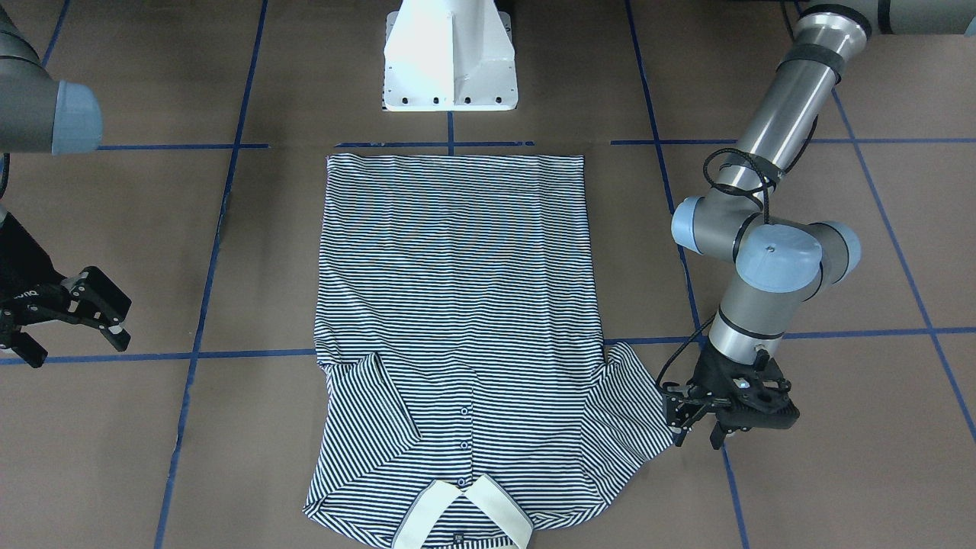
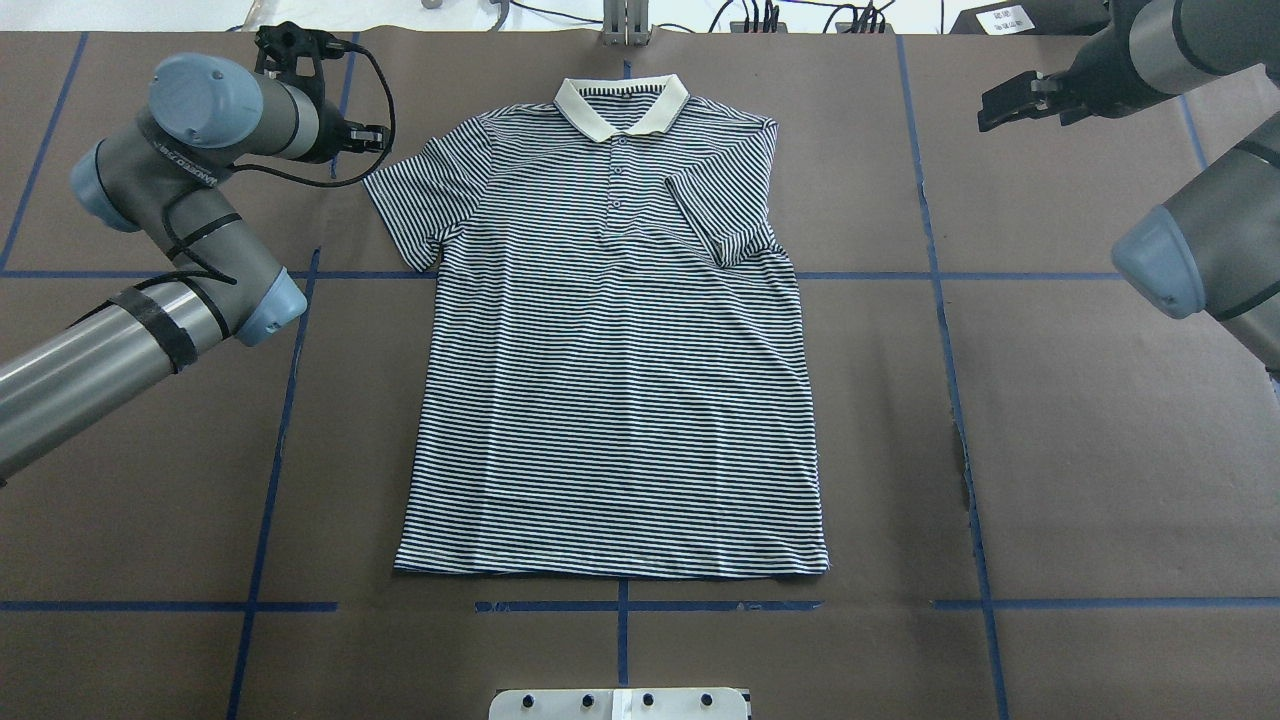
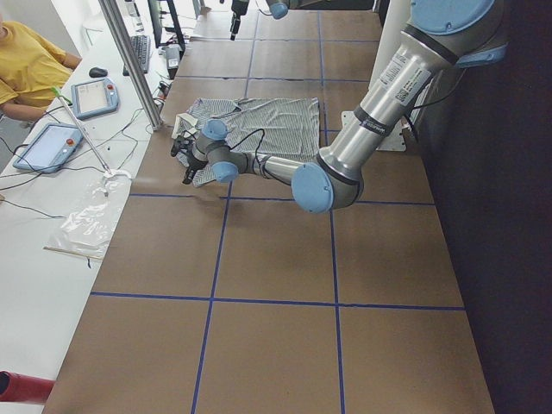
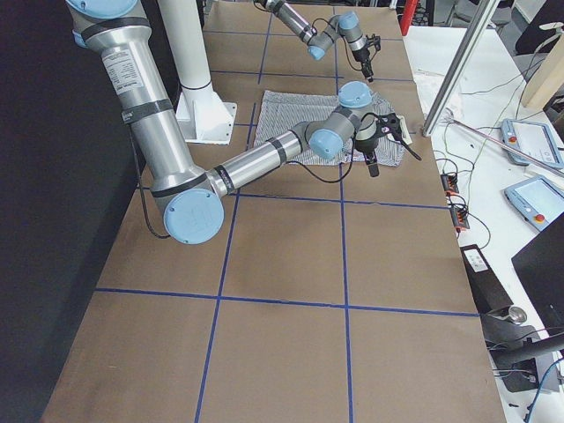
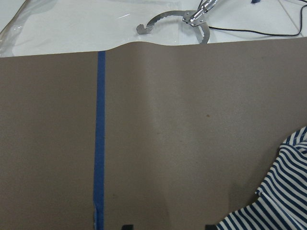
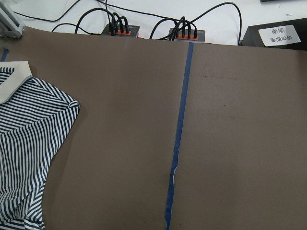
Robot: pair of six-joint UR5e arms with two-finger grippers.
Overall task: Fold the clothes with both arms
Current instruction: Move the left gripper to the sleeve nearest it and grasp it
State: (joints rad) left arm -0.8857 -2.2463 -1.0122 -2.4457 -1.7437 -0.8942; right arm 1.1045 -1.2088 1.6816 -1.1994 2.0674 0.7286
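The striped polo shirt (image 2: 610, 350) lies flat and face up on the brown table, its cream collar (image 2: 622, 105) at the far edge from the robot. One sleeve (image 2: 720, 220) is folded in over the chest. The other sleeve (image 1: 633, 396) is spread out. My left gripper (image 1: 698, 436) hovers just beside that spread sleeve's outer edge, open and holding nothing. In the left wrist view the sleeve's edge (image 5: 283, 191) shows at the lower right. My right gripper (image 1: 72, 324) hangs open and empty, well off the shirt's folded-sleeve side.
The white pedestal base (image 1: 450, 61) stands by the shirt's hem. Blue tape lines (image 2: 290, 350) grid the table. Cables and power blocks (image 6: 120, 29) line the far edge. A person in yellow (image 3: 26, 69) sits at a side bench with pendants (image 3: 95, 95).
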